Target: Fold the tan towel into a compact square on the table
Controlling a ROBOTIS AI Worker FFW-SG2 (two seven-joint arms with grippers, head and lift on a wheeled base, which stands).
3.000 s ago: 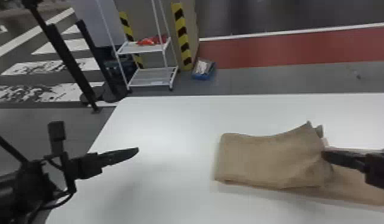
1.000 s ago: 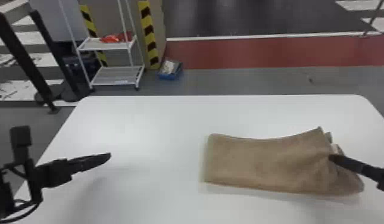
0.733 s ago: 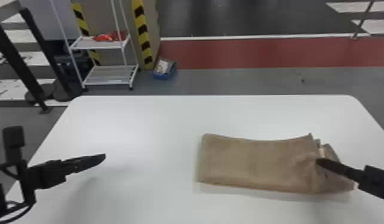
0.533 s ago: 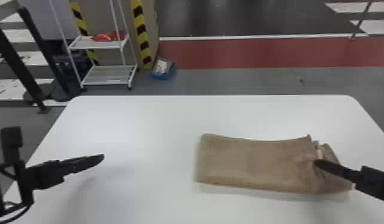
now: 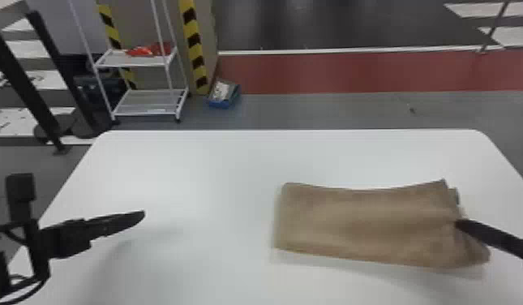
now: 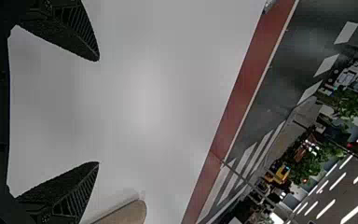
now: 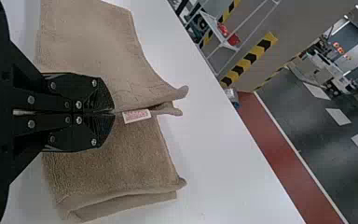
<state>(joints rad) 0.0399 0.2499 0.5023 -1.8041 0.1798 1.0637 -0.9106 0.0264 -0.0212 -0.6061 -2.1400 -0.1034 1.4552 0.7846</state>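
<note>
The tan towel (image 5: 365,223) lies folded into a long strip on the right half of the white table (image 5: 199,170). At its right end is my right gripper (image 5: 459,223), which in the right wrist view (image 7: 114,113) is shut on the towel's edge, close to a small white label (image 7: 136,115). Layers of the towel (image 7: 116,156) spread to both sides of those fingers. Over the table's left part, well apart from the towel, my left gripper (image 5: 142,214) is held; in the left wrist view the left gripper (image 6: 99,111) stands open with nothing between its fingers.
Behind the table's far edge stand a white shelf rack (image 5: 146,95) with red items and a striped post (image 5: 194,48). A blue box (image 5: 223,94) sits on the floor beside them. Bare tabletop lies between the left gripper and the towel.
The head view has swung to the right. The towel's right end, stretched out farther before, is now drawn in, and the right gripper is still at it. The left gripper shows little movement of its own.
</note>
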